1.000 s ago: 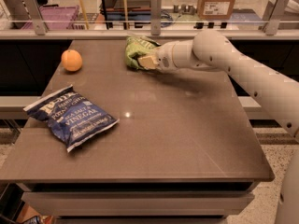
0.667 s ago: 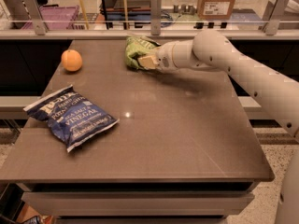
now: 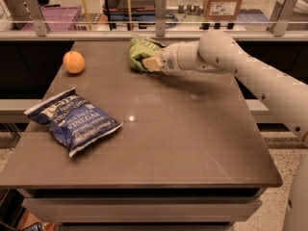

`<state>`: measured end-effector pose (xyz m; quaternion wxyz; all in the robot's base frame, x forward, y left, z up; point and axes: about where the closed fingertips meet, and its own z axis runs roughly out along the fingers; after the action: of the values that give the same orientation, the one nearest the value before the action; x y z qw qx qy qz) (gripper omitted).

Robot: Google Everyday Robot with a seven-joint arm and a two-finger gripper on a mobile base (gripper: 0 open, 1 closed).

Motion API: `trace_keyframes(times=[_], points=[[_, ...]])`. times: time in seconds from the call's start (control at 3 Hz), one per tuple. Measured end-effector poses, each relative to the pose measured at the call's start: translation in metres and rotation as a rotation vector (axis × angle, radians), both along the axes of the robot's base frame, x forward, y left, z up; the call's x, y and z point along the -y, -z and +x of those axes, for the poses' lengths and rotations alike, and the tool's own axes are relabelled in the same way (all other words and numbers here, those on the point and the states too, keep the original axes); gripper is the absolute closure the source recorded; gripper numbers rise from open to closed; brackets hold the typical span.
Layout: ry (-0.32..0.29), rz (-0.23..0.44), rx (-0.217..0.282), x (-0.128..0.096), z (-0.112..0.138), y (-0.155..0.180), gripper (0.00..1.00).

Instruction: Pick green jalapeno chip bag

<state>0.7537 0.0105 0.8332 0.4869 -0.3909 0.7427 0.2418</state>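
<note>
- The green bag (image 3: 139, 52) is seen close to the far edge of the table (image 3: 192, 138), about midway along it, bunched up rather than lying flat.
- The gripper (image 3: 151, 63) is held low over the tabletop, against the lower right side of the green bag. It is shut, but whether it is clamped on the bag cannot be told, since its tip is seen against the crinkled foil.
- The arm (image 3: 231, 57) is stretched in from the right, crossing the far right part of the table and running roughly along the far edge.
- Just behind the green bag, the far edge is bounded by a raised rail (image 3: 96, 34) with upright posts, so little room is left on that side.
- An orange (image 3: 73, 62) is set near the far left corner, well apart from the green bag, with bare surface between them.
- A blue bag (image 3: 72, 120) is laid flat by the left edge, one corner at that edge, well apart from the gripper.
- Bare surface is seen across the middle, the near strip and the right half of the table, on the near side of the gripper.
</note>
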Motion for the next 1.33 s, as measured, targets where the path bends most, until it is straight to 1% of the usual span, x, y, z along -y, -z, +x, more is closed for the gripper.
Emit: trace_keyframes(times=[0.33, 1.0, 1.33], points=[[0.000, 0.000, 0.000, 0.000, 0.000, 0.000, 1.00], [0.007, -0.053, 0.025, 0.000, -0.011, -0.035, 1.00], [0.000, -0.056, 0.041, 0.000, -0.015, -0.049, 1.00]])
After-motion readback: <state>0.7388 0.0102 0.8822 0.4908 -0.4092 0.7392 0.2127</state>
